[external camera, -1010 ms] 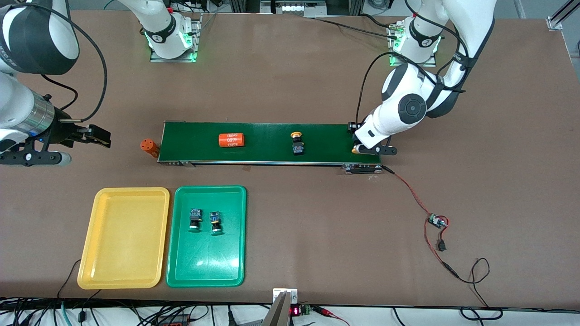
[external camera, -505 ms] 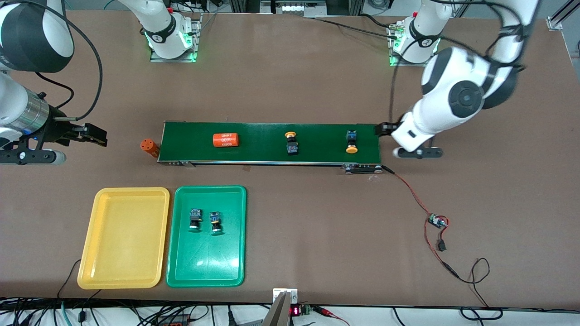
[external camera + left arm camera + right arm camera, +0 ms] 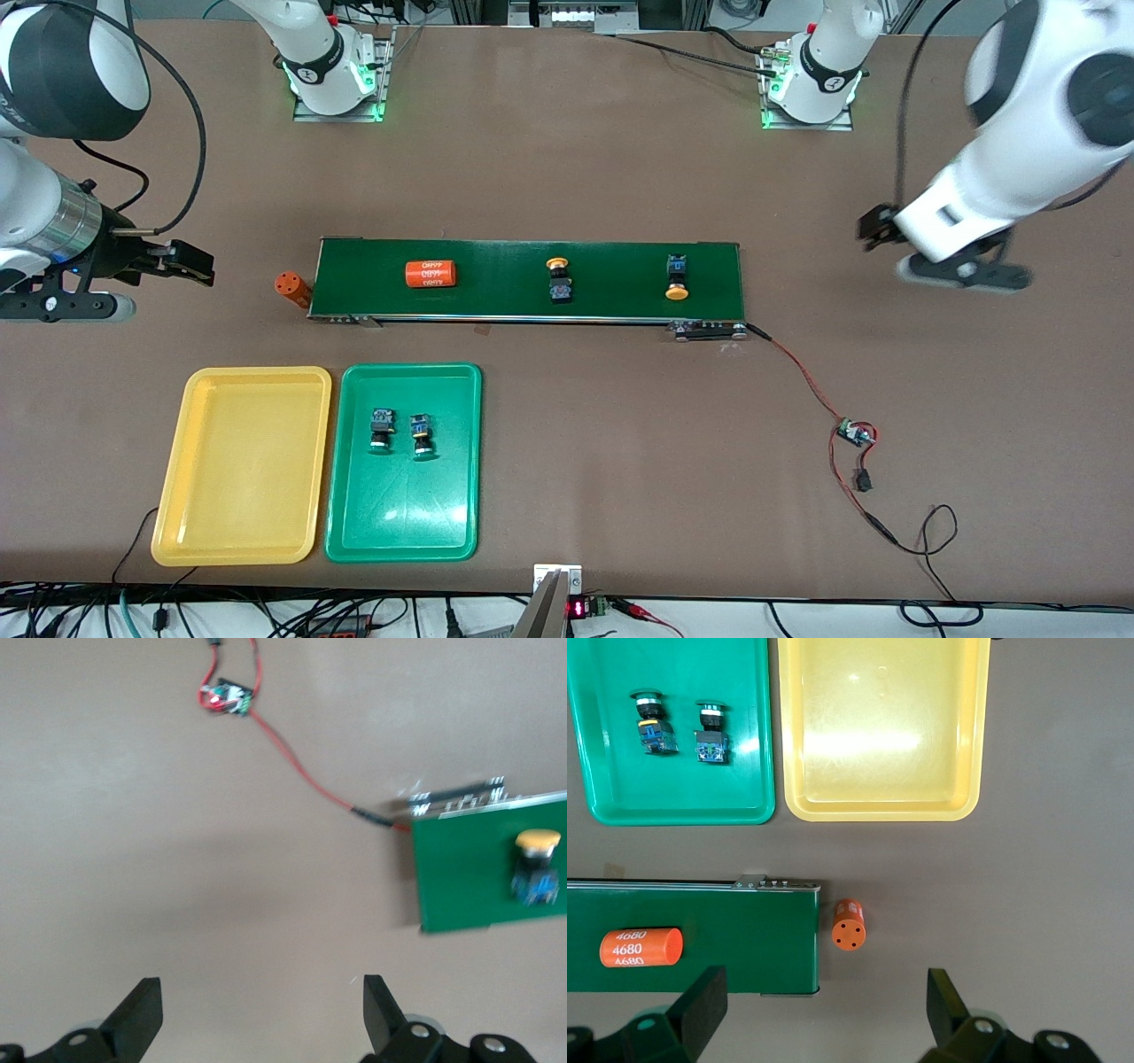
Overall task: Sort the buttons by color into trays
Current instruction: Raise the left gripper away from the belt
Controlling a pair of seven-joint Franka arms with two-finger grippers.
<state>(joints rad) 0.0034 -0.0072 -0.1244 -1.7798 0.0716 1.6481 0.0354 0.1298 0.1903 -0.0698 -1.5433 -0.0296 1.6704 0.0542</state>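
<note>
On the dark-green conveyor belt (image 3: 530, 280), midway across the tabletop, lie two yellow-capped buttons. The middle button (image 3: 558, 277) has its long axis across the belt, cap toward the robots' edge; the end button (image 3: 677, 277) by the left arm's end lies likewise, cap toward the front edge. An orange cylinder (image 3: 431, 274) lies lengthwise on the belt, another cylinder (image 3: 291, 287) just off its end. Near the front edge sit the yellow tray (image 3: 241, 466) and the green tray (image 3: 403, 514), the latter holding two green-capped buttons (image 3: 400, 432), caps toward that edge. The left gripper (image 3: 257, 1014) hangs over bare tabletop, jaws wide; the right gripper (image 3: 819, 1005) waits over the belt's end, jaws wide
</note>
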